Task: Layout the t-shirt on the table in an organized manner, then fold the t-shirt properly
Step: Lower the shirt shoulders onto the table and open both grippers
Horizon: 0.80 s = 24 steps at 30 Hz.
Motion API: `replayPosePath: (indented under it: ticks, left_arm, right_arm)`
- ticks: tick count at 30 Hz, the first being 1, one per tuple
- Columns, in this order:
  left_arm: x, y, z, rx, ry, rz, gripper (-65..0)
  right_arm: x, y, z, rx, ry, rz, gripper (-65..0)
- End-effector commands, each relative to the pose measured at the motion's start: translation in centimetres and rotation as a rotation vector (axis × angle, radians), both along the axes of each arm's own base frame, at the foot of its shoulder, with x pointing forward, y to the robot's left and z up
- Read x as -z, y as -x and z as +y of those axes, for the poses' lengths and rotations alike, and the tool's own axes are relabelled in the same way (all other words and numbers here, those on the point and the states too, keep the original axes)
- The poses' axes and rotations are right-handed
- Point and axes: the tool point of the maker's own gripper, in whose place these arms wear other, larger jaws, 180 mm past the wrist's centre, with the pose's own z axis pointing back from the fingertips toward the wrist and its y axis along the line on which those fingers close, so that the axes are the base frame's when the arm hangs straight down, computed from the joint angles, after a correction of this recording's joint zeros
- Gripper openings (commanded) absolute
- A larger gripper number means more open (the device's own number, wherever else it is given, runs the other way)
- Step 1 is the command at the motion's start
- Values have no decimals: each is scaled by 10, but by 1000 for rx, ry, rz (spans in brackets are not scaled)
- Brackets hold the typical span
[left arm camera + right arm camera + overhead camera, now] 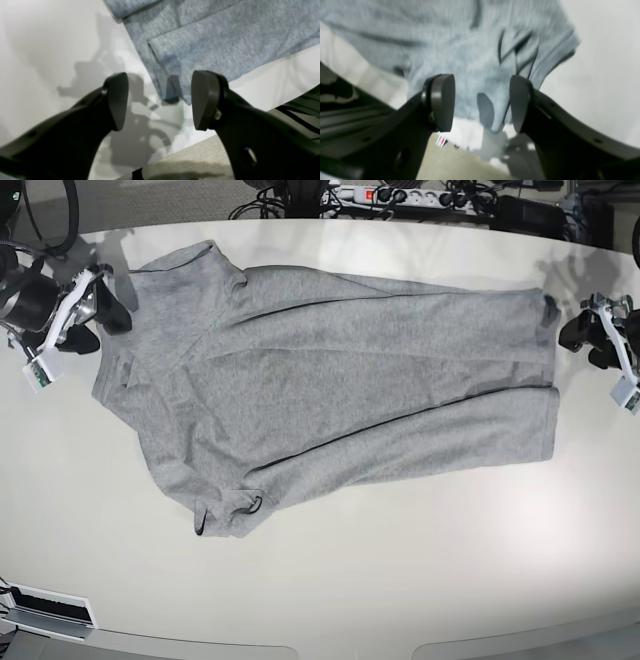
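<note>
Power strip (395,195) and tangled cables (270,202) on grey carpet (180,200).

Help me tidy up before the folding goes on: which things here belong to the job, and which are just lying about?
Belong to the job:
- t-shirt, spread out on the table
- table
- left gripper and right gripper, both open at the shirt's ends

Just lying about:
- power strip and cables behind the table
</note>
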Motion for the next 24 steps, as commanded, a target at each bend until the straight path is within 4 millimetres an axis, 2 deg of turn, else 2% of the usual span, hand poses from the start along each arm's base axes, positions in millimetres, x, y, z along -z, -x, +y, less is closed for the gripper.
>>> replayPosePath:
  ticks: [1,7,12,18,24]
  left_arm:
    - [-13,-11,5,4,-10,-38,-247]
    - [-10,-10,1,-2,6,-39,-247]
    - [-3,-6,-7,-13,33,-34,-247]
    - [2,0,-9,-13,34,-5,-247]
    - [1,-1,-10,-12,36,-8,-247]
  right_arm:
    - [-5,-2,-3,21,-4,-12,-286]
    - [14,21,4,104,-29,66,-286]
    - [30,28,14,163,-31,82,-286]
    - [58,40,7,289,-40,165,-286]
    - [66,42,3,325,-49,179,-286]
